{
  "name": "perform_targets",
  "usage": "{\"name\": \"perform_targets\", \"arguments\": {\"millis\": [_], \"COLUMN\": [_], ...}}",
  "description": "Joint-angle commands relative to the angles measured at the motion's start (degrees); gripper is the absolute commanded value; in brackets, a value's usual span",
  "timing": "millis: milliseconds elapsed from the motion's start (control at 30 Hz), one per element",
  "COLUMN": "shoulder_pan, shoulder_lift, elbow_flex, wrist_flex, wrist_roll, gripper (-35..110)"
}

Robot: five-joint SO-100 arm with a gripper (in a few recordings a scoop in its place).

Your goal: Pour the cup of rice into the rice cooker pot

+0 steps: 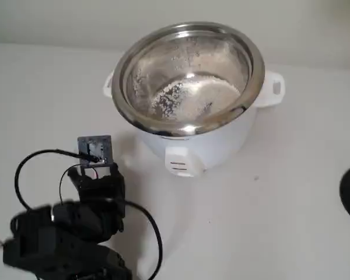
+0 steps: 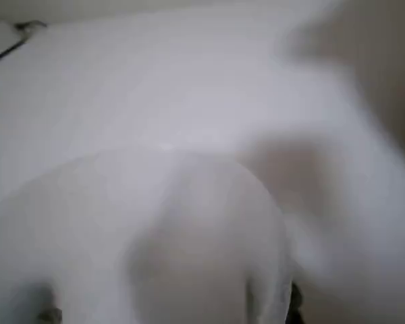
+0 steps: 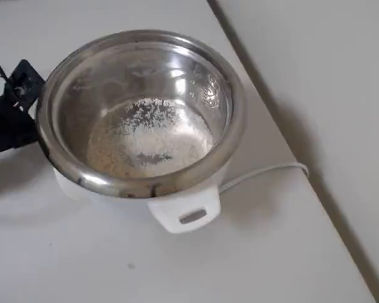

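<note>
Rice: I see a pale patch of white grains point(image 1: 186, 96) lying on the bottom of the pot; from overhead the same grains point(image 3: 148, 139) cover most of the floor, with a few stuck up the shiny wall.
Rice cooker pot: the big steel bowl point(image 1: 254, 73) sits in its white cooker body on the white table, upright, rim clear all round. Overhead I have the rim point(image 3: 237, 120) near the middle of the picture, the white front latch below it.
Cup: on my wrist camera a blurred, whitish rounded shape point(image 2: 155, 236) takes up the lower half. It looks like the translucent cup held close to the lens, but the blur is too heavy for me to be sure, and I cannot say whether any grains are inside it.
Gripper: I cannot tell if the fingers are spread or pinching. In the fixed view the black arm point(image 1: 76, 227) sits at the left with its cable looped round it, and the fingertips are hidden behind the wrist parts.
Arm against pot: in the fixed view it stands apart from the cooker, just to the left. Overhead a black part of it point(image 3: 12, 113) shows below and to the left of the pot.
Table: plain white top point(image 3: 271, 252), with the cooker's white cord point(image 3: 265, 172) trailing toward the right edge.
</note>
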Motion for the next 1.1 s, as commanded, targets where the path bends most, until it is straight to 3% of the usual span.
{"name": "perform_targets", "arguments": {"millis": [0, 133, 233, 333, 533, 833, 1067], "shoulder_pan": [1.3, 2.5, 3.4, 5.0, 6.3, 6.7, 8.3], "shoulder_lift": [-4.7, -10.5, -20.0, -34.0, -45.7, -44.0, -24.2], "elbow_flex": [-7.8, -12.5, -13.3, -17.1, -20.7, -20.6, -19.2], "wrist_flex": [-3.0, -4.2, -15.4, -28.7, -40.5, -45.2, -31.0], "wrist_roll": [0.2, 0.4, 0.3, -2.4, -4.2, -8.1, -7.2], "gripper": [15, 15, 16, 28, 54, 62, 62]}}
